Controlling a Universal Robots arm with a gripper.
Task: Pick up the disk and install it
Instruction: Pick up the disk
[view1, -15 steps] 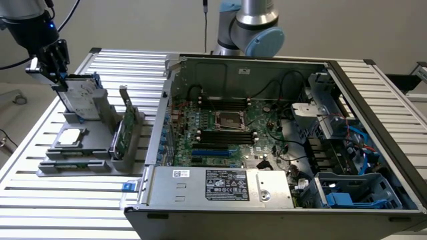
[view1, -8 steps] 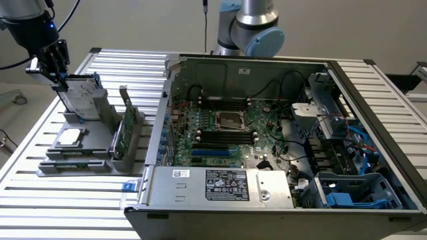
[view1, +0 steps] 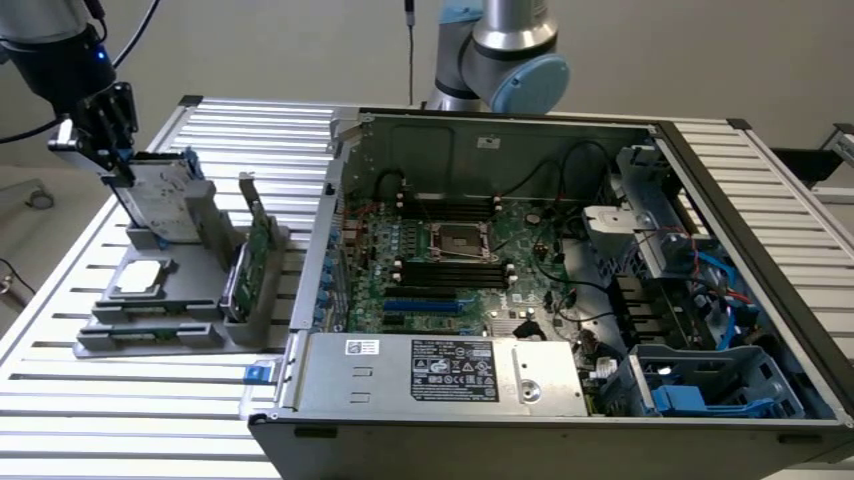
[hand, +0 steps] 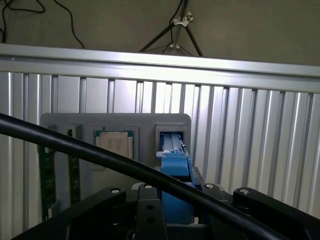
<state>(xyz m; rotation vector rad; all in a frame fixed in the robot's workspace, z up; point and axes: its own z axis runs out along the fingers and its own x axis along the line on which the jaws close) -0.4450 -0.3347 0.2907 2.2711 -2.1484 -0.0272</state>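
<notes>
The disk (view1: 163, 198), a silver-grey drive with blue rails, stands on edge at the back end of the grey holder (view1: 200, 330) on the exterior view's left. My gripper (view1: 123, 168) comes down on it from above and is shut on its upper end. In the wrist view the disk's blue rail (hand: 175, 167) sits between the black gripper (hand: 175, 212) parts, right over the holder's slot (hand: 172, 140). The disk's lower edge is still in the slot.
The holder also carries a square silver chip (view1: 140, 278) and an upright green circuit card (view1: 247, 262). The open computer case (view1: 334, 220) fills the slatted table's middle and right, with a blue drive bay (view1: 707, 390) at its near right corner. A black cable (hand: 100, 155) crosses the wrist view.
</notes>
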